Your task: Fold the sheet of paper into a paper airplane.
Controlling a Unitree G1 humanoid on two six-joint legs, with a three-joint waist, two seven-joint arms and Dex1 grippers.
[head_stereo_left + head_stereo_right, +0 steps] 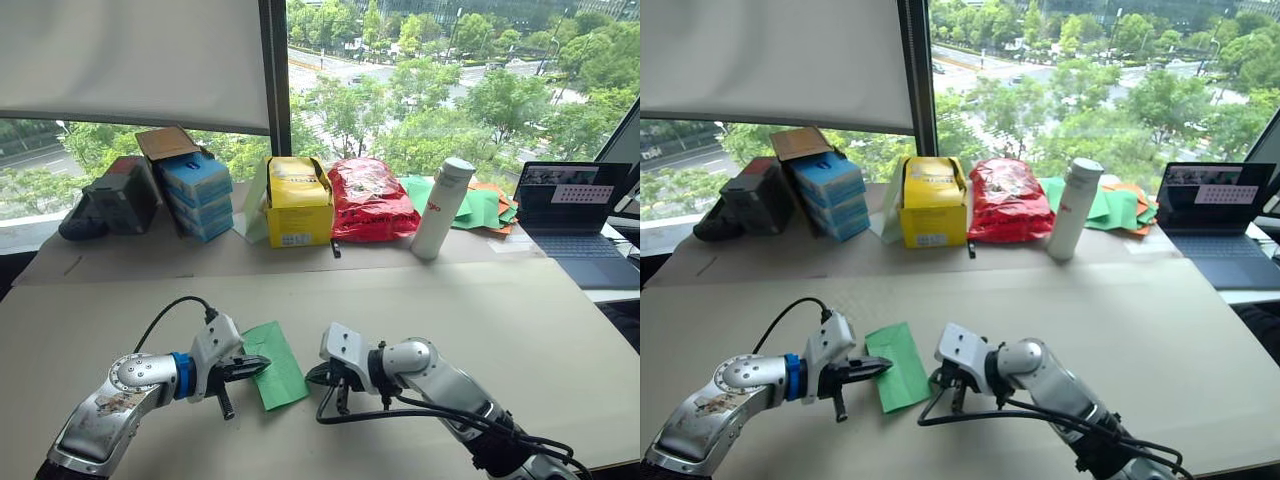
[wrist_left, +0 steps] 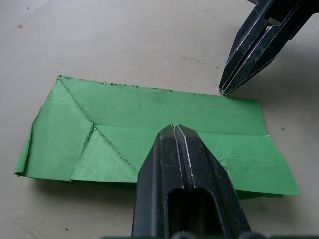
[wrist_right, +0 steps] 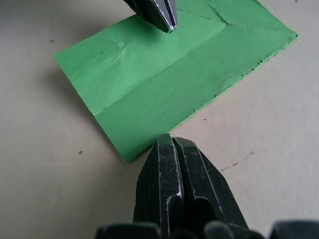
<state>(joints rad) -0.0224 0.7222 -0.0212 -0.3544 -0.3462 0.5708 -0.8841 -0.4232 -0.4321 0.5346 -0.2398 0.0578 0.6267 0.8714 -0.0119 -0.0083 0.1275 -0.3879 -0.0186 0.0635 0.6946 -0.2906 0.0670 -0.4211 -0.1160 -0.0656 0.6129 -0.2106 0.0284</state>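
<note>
Left eye view: the sheet of paper (image 1: 273, 364) lies flat on the tan table (image 1: 520, 330), low in the frame and a bit left of the middle. It is bright green and folded into a long strip. The left gripper (image 1: 258, 367) comes in from the lower left. Its two black fingers are pressed together, and the tip rests on the left side of the paper. The right gripper (image 1: 316, 375) comes in from the lower right and sits just beside the paper's right edge, fingers together too. Across the top half of the frame stand a yellow box (image 1: 298, 203), a red bag (image 1: 369, 198), a white bottle (image 1: 442, 208), a stack of blue boxes (image 1: 198, 193) and, at the right edge, a laptop (image 1: 578, 220). A heap of green and orange sheets (image 1: 480, 207) lies behind the bottle.

Right eye view: the same things, with the paper a little more to the left.

Left wrist view: the paper fills the middle of the frame. It has slanted creases and a folded corner at its left end. The left gripper's closed tip lies on top of the paper near the lower middle. The right gripper's closed tip touches the paper's far edge in the upper right.

Right wrist view: the right gripper's closed tip, bottom middle, meets the paper's edge. The left gripper's tip presses the paper at the top.
</note>
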